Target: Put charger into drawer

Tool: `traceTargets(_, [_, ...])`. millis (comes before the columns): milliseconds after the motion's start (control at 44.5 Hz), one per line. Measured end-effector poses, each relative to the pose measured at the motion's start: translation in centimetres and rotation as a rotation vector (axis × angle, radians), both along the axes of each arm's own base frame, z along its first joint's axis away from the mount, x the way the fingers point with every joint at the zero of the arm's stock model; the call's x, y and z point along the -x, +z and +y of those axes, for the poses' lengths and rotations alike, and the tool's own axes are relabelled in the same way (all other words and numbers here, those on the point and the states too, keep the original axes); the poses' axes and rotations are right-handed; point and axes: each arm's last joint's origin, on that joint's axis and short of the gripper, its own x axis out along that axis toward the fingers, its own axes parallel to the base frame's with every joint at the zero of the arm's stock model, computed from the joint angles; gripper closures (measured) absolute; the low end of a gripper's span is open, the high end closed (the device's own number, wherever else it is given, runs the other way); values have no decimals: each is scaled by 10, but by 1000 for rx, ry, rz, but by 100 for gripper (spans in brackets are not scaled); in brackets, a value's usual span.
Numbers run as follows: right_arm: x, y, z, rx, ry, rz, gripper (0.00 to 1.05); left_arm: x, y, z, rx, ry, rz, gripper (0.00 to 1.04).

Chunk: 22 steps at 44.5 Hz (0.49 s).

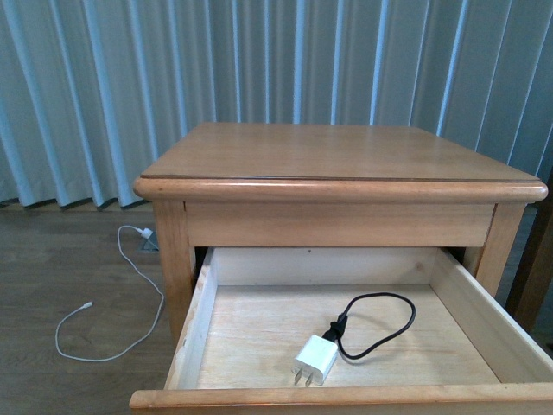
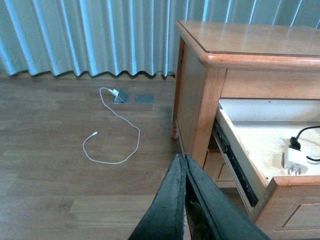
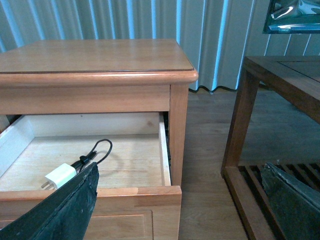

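Observation:
The drawer (image 1: 346, 396) of the light-brown nightstand stands pulled open, showing its pale bare-wood floor. The charger (image 1: 315, 359), a small white plug block with a looping black cable (image 1: 384, 322), lies inside near the front board. Neither arm appears in the front view. My left gripper (image 2: 185, 158) is shut with nothing in it and hangs over the floor beside the drawer's (image 2: 239, 165) left side; the charger (image 2: 295, 161) lies inside, apart from it. My right gripper (image 3: 180, 167) is open at the drawer's (image 3: 100, 197) front right corner, with one finger (image 3: 75, 200) in front of the charger (image 3: 60, 176).
The nightstand top (image 1: 337, 156) overhangs the back of the drawer. A thin white cable (image 1: 130, 320) trails across the wood floor at the left, from a floor socket (image 2: 121, 96). A dark wooden table (image 3: 280, 75) with a slatted shelf stands close on the right. Curtains hang behind.

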Motion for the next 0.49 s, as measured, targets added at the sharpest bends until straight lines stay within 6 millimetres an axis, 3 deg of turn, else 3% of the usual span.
traceTargets(225, [0, 0, 0, 0, 0, 0, 8, 0, 0, 0, 0, 0, -4, 101])
traceTargets(292, [0, -1, 1, -29, 47, 67, 8, 0, 0, 0, 0, 0, -4, 91])
traceTargets(382, [-1, -7, 5, -96, 120, 305, 8, 0, 0, 0, 0, 0, -4, 73])
traceTargets(495, [0, -16, 13, -140, 167, 486, 8, 0, 0, 0, 0, 0, -4, 54])
